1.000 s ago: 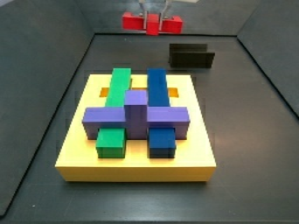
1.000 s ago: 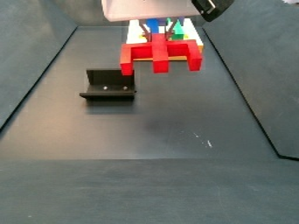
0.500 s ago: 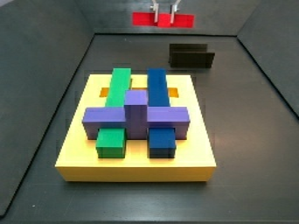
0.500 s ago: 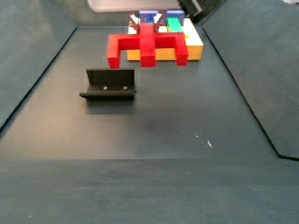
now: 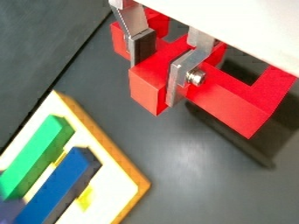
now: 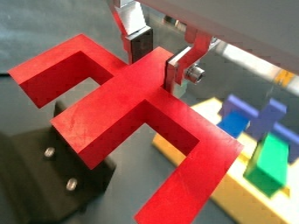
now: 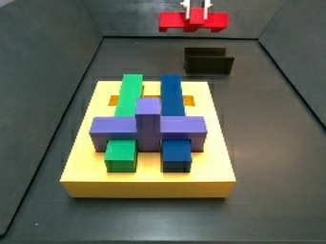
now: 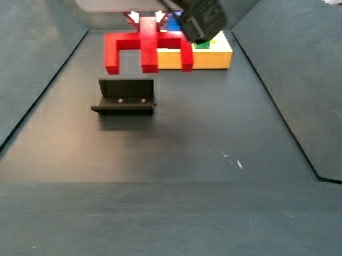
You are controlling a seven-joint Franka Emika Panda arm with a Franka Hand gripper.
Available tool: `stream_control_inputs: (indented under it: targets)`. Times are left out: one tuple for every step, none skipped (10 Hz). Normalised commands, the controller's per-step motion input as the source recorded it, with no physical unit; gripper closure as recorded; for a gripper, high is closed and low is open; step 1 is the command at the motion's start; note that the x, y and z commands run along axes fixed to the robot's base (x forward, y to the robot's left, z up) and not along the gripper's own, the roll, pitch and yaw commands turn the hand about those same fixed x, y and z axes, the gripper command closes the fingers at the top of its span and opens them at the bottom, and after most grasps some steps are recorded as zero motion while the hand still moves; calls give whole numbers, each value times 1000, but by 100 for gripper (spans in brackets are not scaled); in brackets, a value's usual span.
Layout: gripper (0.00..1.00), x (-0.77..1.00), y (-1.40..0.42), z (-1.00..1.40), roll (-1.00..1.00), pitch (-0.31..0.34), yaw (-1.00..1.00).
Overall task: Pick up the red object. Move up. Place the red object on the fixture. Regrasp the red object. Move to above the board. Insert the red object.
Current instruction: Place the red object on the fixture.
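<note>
The gripper [image 5: 162, 59] is clamped on the central stem of the red object [image 6: 128, 122], silver fingers [image 5: 179, 77] pressed to either side of it, and the piece hangs clear in the air, touching nothing. Watch the travel: a second ago it was off to one side of the fixture, and now in a side view the red object [image 8: 147, 48] has slid across and sits above the fixture [image 8: 123, 96], still well clear of it. From the opposite side the red object [image 7: 193, 19] has shifted over so it hangs high over the fixture [image 7: 209, 61] at the back of the floor. In a wrist view the dark fixture [image 6: 47, 179] shows just below the red legs. So the lift looks finished and the carry nearly so; I'd judge lowering onto the fixture comes next. The board keeps its green, blue and purple blocks, unmoved throughout.
</note>
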Motion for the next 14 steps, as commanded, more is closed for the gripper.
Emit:
stream_control_inputs:
  targets:
    - [100, 594, 34, 157, -1000, 0, 0]
    - [100, 660, 146, 137, -966, 0, 0]
    - [100, 691, 306, 66, -906, 0, 0]
    - [100, 711, 357, 0, -874, 11, 0]
    - [100, 594, 354, -131, -631, 46, 0]
    - [100, 431, 117, -391, 0, 0, 0]
    - [100, 383, 29, -606, 354, 0, 0]
    - [100, 380, 0, -671, 486, 0, -43]
    - [100, 266, 0, -654, 426, 0, -134]
    - [100, 163, 0, -583, 423, 0, -109]
    - [100, 0, 0, -480, 289, 0, -109]
    - [100, 6, 0, -320, 106, -3, -80]
    - [100, 91, 0, -223, 0, -26, -54]
    - [100, 231, 0, -126, 0, -9, -49]
